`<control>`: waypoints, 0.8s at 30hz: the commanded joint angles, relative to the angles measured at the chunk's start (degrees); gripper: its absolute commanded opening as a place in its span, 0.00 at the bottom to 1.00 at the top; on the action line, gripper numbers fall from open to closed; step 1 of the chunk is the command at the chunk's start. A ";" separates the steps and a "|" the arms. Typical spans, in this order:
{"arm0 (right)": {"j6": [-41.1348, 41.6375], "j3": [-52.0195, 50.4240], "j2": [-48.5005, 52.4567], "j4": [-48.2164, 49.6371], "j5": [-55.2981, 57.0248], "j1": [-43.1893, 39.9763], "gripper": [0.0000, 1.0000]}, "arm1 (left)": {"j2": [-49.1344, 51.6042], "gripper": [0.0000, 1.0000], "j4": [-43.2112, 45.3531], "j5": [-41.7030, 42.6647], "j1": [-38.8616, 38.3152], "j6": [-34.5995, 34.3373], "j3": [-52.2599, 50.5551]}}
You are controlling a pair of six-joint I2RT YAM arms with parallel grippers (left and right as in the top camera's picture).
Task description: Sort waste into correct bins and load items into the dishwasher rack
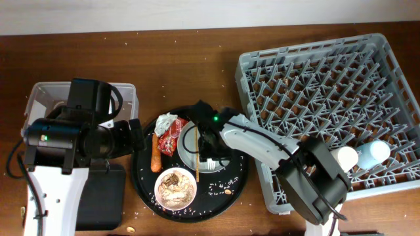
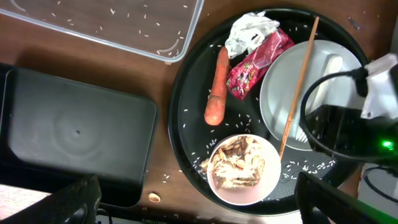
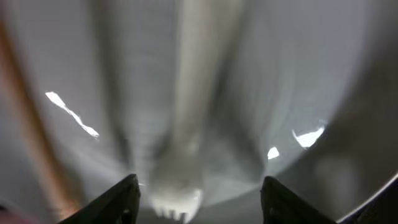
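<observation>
The round black tray (image 1: 231, 190) holds a red-and-silver wrapper (image 1: 172, 130), an orange carrot stick (image 1: 155, 156), a small white bowl (image 1: 161, 195) of brownish scraps (image 1: 174, 184), and a pale plate (image 1: 187, 152) with a wooden chopstick (image 1: 196, 154) across it. My right gripper (image 1: 211, 149) hangs open low over the plate. In the right wrist view its fingers (image 3: 199, 202) straddle the blurred white fork (image 3: 180, 124). My left gripper (image 1: 134, 136) is open and empty at the tray's left edge. In the left wrist view (image 2: 199, 211) it is above the bowl (image 2: 219, 187) and carrot (image 2: 216, 96).
The grey dishwasher rack (image 1: 315, 85) fills the right side, with a cream cup (image 1: 346, 157) and a small blue cup (image 1: 373, 152) in it. The clear tub (image 1: 125, 92) stands at the left and the shallow black tray (image 1: 98, 196) in front of it. White crumbs dot the round tray.
</observation>
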 commanded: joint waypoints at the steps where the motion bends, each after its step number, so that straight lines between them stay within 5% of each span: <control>1: 1.73 -3.91 0.15 3.26 0.04 0.17 0.50 | -0.35 0.99 -0.07 -0.63 0.20 -0.35 0.90; 13: -5.01 0.20 -0.50 1.09 0.02 0.04 0.06 | -0.35 0.99 -0.09 -0.63 0.20 -0.35 0.90; 19: -5.01 0.42 -0.52 0.13 0.15 0.04 0.04 | -0.35 0.99 -0.07 -0.61 0.20 -0.35 0.90; 24: -6.51 10.27 -9.09 -9.81 5.25 -0.42 0.04 | -0.35 0.99 -0.07 -0.63 0.20 -0.35 0.90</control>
